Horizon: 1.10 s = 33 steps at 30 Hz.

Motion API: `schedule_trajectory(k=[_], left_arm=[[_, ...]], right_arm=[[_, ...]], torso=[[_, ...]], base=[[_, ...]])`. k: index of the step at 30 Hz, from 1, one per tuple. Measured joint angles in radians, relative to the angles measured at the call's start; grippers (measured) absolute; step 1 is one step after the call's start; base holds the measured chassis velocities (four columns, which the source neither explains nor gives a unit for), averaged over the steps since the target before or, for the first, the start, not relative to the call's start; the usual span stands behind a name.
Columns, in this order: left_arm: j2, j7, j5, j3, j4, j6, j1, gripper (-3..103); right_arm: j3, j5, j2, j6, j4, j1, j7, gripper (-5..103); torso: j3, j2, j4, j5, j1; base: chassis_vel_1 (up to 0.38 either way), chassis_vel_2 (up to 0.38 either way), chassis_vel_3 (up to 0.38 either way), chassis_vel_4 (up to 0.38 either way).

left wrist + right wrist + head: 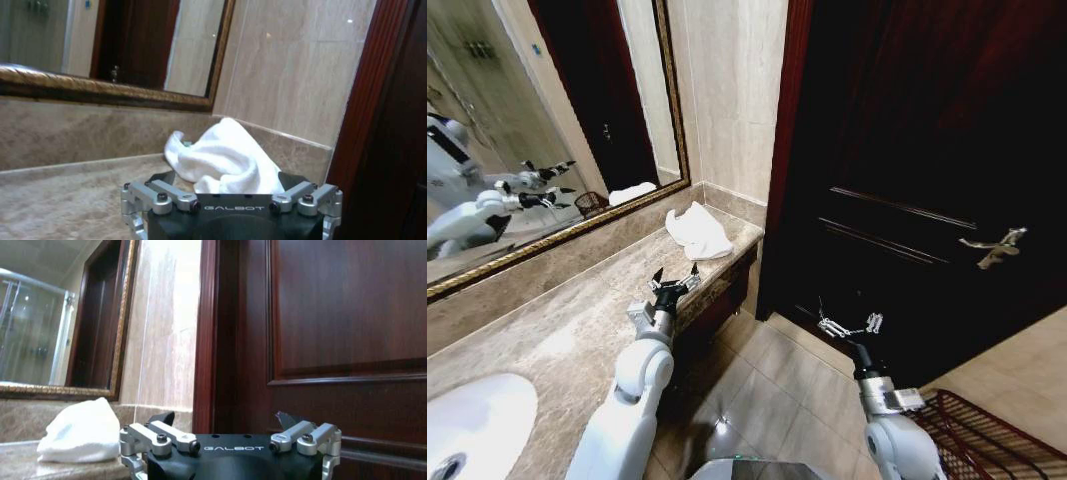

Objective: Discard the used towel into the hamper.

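- Left gripper: fingers spread, empty, over the counter.
- Just ahead of them lies the towel, crumpled in the corner.
- Reaching step, I judge; next: advance, close on cloth.
- Right gripper: fingers apart, idle near the door; hamper behind it.

Hamper cut off by frame edge.

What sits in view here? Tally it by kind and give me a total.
Towel: 1
Hamper: 1
Sink: 1
Door handle: 1
Tools: 2, left tool over the counter, right tool before the door
Total: 6
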Motion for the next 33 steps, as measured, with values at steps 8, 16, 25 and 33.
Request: schedule_trajectory(k=[8,16,25,33], left_arm=[[-0.022,0.032,0.006,-0.058,-0.131,0.013,0.092,100],[-0.072,0.092,0.048,-0.094,-0.187,-0.02,0.163,100],[-0.095,0.219,0.038,-0.173,-0.21,-0.148,0.236,96],[-0.114,0.234,0.027,-0.177,-0.217,-0.164,0.257,98]], right_arm=[[-0.007,0.019,-0.002,0.014,0.012,0.008,-0.001,100],[-0.005,0.018,-0.001,-0.007,0.03,-0.006,-0.014,100],[-0.012,0.021,0.0,0.0,0.035,-0.013,-0.035,100],[-0.012,0.022,0.001,0.01,0.048,-0.033,-0.043,100]], torso=[[0.0,0.0,0.0001,0.0,0.0],[0.0,0.0,-0.0001,-0.0001,0.0],[0.0,0.001,-0.0001,-0.0001,0.0],[0.015,0.029,-0.0001,-0.0001,0.014]], base=[[0.0,0.0,0.0,0.0],[0.0,0.0,0.0,0.0],[0.0,0.0,0.0,0.0],[0.0,0.0,0.0,0.0]])
